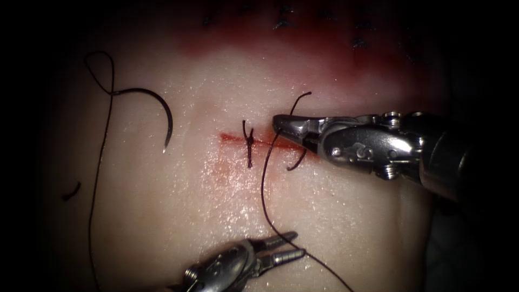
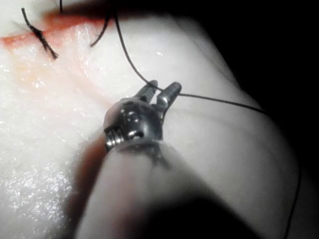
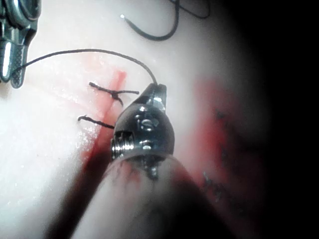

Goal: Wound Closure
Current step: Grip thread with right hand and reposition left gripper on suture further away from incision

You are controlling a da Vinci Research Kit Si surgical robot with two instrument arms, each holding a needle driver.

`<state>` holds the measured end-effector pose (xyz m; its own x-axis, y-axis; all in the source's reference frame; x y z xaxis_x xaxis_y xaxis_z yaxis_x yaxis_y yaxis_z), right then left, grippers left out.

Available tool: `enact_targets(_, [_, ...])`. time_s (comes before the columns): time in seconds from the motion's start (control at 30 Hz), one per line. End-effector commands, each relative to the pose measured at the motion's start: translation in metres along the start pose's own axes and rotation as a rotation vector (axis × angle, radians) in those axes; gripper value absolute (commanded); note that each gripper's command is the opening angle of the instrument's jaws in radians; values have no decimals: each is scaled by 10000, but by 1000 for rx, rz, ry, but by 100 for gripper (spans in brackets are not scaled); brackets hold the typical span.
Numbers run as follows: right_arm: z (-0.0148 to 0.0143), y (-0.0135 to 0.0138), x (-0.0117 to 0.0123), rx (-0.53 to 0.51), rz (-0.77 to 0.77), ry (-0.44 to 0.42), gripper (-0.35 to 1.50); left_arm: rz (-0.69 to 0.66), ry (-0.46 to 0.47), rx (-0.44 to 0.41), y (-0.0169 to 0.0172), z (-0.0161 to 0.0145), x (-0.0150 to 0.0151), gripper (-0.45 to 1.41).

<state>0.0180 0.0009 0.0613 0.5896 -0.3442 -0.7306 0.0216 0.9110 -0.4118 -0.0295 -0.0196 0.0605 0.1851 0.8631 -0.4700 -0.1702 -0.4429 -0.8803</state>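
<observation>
Right claw: clamped on the thread over the cut.
Left claw: parted, empty, thread alongside.
Needle: free on the tissue, left of the cut.

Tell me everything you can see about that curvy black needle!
The needle is a thin, dark, shiny hook, like metal, curved in a half circle. It lies flat on the pale tissue, left of the cut, and is not stuck in. Neither tool holds it. Its sharp tip points down, and dark thread joins its other end, loops above it, then trails down the tissue.
</observation>
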Motion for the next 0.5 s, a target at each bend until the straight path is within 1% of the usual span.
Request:
enact_targets(0.03, [7,0,-1,-1,-2,2,-35,3,3,-11,-4,6,-3,-35])
enact_targets(0.07, [6,-1,-2,0,-3,3,-35,2,13,-37,-4,4,-3,-35])
enact_targets(0.1, [6,-1,-2,0,-3,3,-35,2,13,-37,-4,4,-3,-35])
enact_targets(0.23, [2,-1,-4,1,-6,4,-35,-1,30,-119,-4,-8,-1,-35])
enact_targets(0.33, [1,-3,-4,2,-8,5,-35,-5,34,-111,-4,-15,2,-35])
enact_targets(0.5, [-7,-10,-3,3,-4,13,-35,66,35,-86,-2,-35,12,-35])
